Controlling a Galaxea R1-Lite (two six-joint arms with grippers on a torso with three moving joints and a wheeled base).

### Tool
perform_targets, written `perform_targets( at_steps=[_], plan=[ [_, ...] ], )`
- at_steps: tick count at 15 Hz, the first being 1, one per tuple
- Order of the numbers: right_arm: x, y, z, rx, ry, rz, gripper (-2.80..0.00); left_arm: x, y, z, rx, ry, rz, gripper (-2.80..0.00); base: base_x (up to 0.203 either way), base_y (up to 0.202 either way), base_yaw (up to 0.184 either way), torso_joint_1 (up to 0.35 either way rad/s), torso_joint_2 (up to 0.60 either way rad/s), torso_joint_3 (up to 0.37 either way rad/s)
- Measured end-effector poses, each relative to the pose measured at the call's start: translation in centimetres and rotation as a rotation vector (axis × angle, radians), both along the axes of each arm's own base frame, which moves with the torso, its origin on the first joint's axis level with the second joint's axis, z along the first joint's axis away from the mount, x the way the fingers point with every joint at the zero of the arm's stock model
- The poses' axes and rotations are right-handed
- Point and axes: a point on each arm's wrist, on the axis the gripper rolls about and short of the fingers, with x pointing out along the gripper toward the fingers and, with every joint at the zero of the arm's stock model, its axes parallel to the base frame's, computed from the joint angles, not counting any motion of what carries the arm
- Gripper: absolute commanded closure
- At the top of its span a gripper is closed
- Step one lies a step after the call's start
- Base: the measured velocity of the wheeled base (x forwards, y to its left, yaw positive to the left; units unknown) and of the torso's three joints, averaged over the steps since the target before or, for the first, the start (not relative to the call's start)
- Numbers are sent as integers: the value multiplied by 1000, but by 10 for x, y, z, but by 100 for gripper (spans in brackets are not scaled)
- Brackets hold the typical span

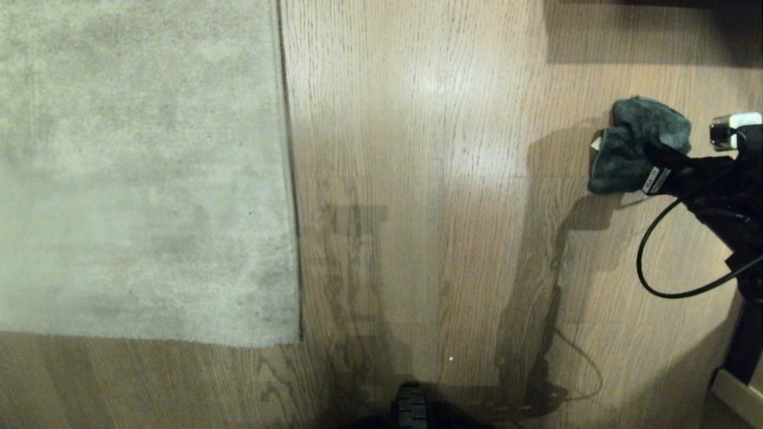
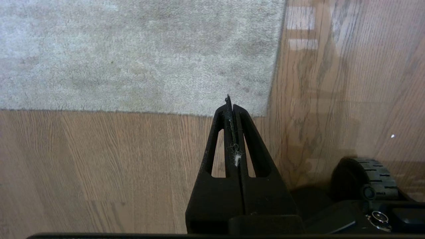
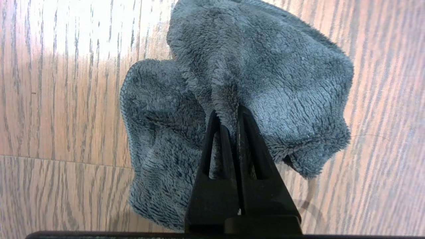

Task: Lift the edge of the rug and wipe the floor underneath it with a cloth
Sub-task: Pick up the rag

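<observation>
The dark grey-teal cloth [image 1: 632,143] lies bunched on the wooden floor [image 1: 417,179] at the far right of the head view. My right gripper [image 1: 650,159] reaches in from the right and is shut on it. In the right wrist view a raised fold of the cloth [image 3: 265,73] is pinched between the tips of the right gripper [image 3: 227,114]. The rug edge [image 1: 290,179] runs straight down to a square corner and lies flat on the left. My left gripper [image 2: 229,104] hangs shut above the floor near the rug edge [image 2: 132,110], with only a wisp of lint between its fingers.
A black cable [image 1: 641,262] loops off the right arm above the floor. The robot base's wheel [image 1: 411,408] shows at the bottom middle, and the same wheel [image 2: 368,179] sits beside the left gripper. A pale object [image 1: 739,393] sits at the bottom right corner.
</observation>
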Motion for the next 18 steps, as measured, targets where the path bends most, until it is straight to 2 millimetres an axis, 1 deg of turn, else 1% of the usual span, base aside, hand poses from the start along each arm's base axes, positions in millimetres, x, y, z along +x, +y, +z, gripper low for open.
perform_targets(
  at_steps=[3,5,9,13,18],
  plan=[
    [-3,-2,3,-2,-8,-8,0,0,0,0,0,0,0,0,0,0,0,0,0,0],
    [-6,-5,9,-5,-21,-16,0,0,0,0,0,0,0,0,0,0,0,0,0,0],
    [-22,-8,25,-10,-49,-33,0,0,0,0,0,0,0,0,0,0,0,0,0,0],
    [-49,-3,32,-3,-20,-37,0,0,0,0,0,0,0,0,0,0,0,0,0,0],
    [-96,9,21,2,54,7,0,0,0,0,0,0,0,0,0,0,0,0,0,0]
  ],
)
